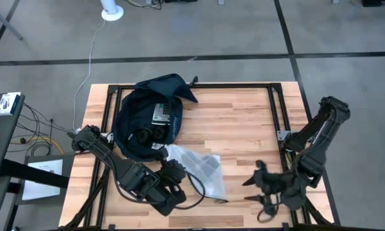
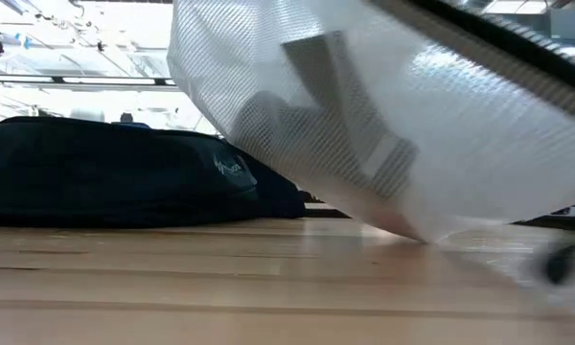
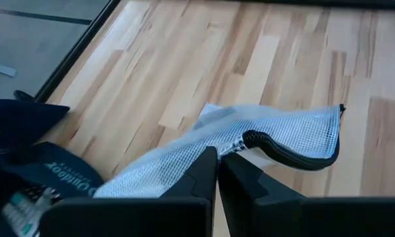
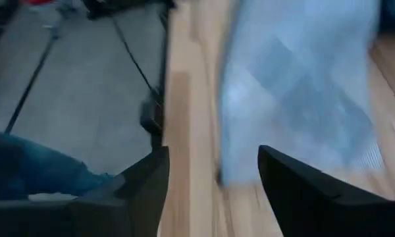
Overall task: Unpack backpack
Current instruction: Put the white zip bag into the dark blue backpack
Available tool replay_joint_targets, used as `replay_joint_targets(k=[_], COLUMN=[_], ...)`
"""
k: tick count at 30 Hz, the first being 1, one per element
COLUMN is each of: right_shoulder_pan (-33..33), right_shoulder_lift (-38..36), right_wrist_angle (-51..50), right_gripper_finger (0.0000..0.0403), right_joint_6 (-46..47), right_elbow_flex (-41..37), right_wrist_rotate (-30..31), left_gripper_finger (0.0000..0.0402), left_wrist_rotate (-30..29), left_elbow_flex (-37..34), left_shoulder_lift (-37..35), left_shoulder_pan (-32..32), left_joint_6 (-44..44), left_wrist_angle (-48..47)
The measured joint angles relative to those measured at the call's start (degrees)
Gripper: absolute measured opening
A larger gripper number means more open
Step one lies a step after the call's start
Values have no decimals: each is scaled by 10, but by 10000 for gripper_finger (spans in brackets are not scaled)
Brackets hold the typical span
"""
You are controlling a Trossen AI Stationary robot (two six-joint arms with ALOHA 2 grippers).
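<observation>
1. The table [image 1: 244,115] was a pale wooden top with a black frame along its edges; the widest bare stretch of wood lay across the middle and far right, between the bag and the right arm; a white cable [image 1: 90,58] ran over the floor beyond the far left corner.
2. The left gripper [image 1: 173,172] sat near the front edge on the left side, its fingers [image 3: 207,174] pressed together on a corner of the clear mesh pouch [image 1: 199,168]; the pinch showed plainly in the left wrist view.
3. The backpack [image 1: 144,119] lay on the far left part of the table, just behind the left arm; its long axis ran from the near left toward the far edge, where a loose flap [image 1: 179,86] reached the frame; its mouth gaped upward, with a small printed item [image 1: 162,112] visible inside; in the low view it lay flat and low on the wood [image 2: 115,172].
4. The pouch spread from the left gripper toward the table's centre, near the backpack's lower end; a dark cable [image 1: 202,192] looped beside it close to the front edge.
5. The right gripper [image 1: 262,186] stood near the front right corner, fingers spread apart and holding nothing; bare wood separated it from the pouch in the high view.
6. Past the front edge the right wrist view showed grey floor and a bit of blue cloth [image 4: 26,171].
</observation>
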Motion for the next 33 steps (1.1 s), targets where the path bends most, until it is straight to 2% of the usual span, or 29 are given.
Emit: replay_joint_targets(k=[3, 6, 10, 12, 18, 26, 33], right_shoulder_pan=[-16, -37, -61, -71, -102, -125, -172], right_shoulder_lift=[30, 73, 129, 153, 195, 203, 203], right_wrist_angle=[70, 82, 86, 102, 166, 175, 158], right_gripper_finger=[235, 234, 230, 230, 229, 229, 229], right_joint_6=[-87, -151, -180, -181, -185, -169, -85], right_elbow_flex=[-12, -13, -13, -13, -2, 34, 36], right_wrist_rotate=[5, 20, 132, 170, 162, 159, 154], left_gripper_finger=[0, 0, 0, 0, 0, 0, 0], left_wrist_rotate=[0, 0, 0, -7, -16, -16, -18], left_elbow_flex=[0, 0, 0, 0, 0, -1, -1], left_shoulder_lift=[0, 0, 0, 0, 0, 7, 9], left_shoulder_pan=[13, 25, 47, 56, 76, 86, 87], left_joint_6=[-1, -8, -16, -10, 7, 12, 21], left_wrist_angle=[23, 35, 48, 54, 58, 55, 64])
